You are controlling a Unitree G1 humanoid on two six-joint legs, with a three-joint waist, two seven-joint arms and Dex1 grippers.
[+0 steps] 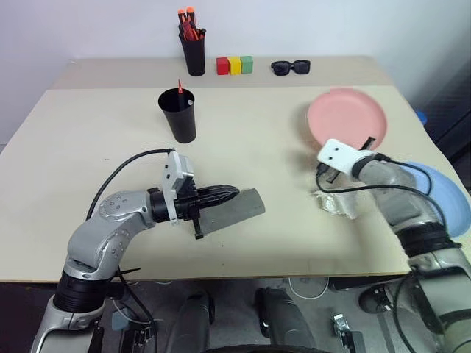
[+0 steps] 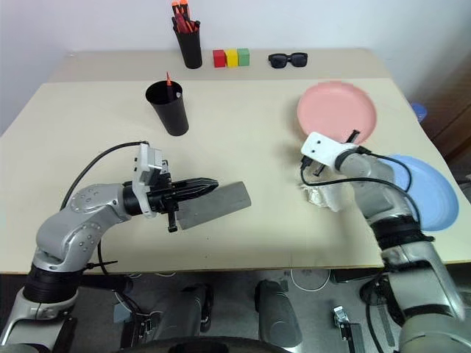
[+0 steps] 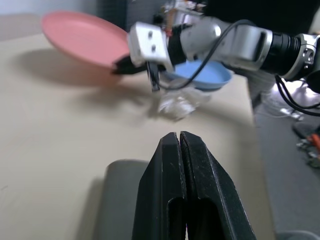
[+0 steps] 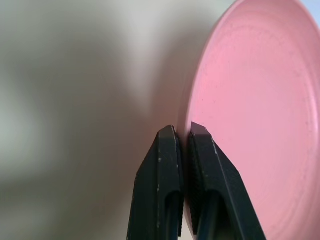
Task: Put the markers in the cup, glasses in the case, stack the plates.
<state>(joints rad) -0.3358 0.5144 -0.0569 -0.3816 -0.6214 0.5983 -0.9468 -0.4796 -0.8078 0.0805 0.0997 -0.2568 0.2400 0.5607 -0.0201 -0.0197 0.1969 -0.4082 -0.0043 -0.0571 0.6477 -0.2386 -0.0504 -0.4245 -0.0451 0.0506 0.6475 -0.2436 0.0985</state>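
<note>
the right gripper point(image 4: 181, 134) has its jaws clenched on the near rim of the pink plate point(image 1: 346, 116), which tilts up off the surface point(image 1: 88, 191) at the far right. the light blue plate point(image 1: 447, 193) lies near the right edge, partly hidden behind the right forearm, apart from the pink one. a crumpled clear wrapper point(image 1: 336, 201) sits just below that wrist.

the left gripper point(image 1: 229, 193) points right with its jaws pressed together, over the near end of the grey case point(image 1: 237, 209), which lies closed near the middle front; whether anything is pinched i cannot tell.

the cup point(image 1: 178, 115) stands upright left of centre, a red marker point(image 1: 179, 87) poking from it. behind it are a pen holder point(image 1: 194, 48) with orange-capped pens, three coloured blocks point(image 1: 235, 65) and black sunglasses point(image 1: 291, 68). broad open room lies between cup, case and plates.
</note>
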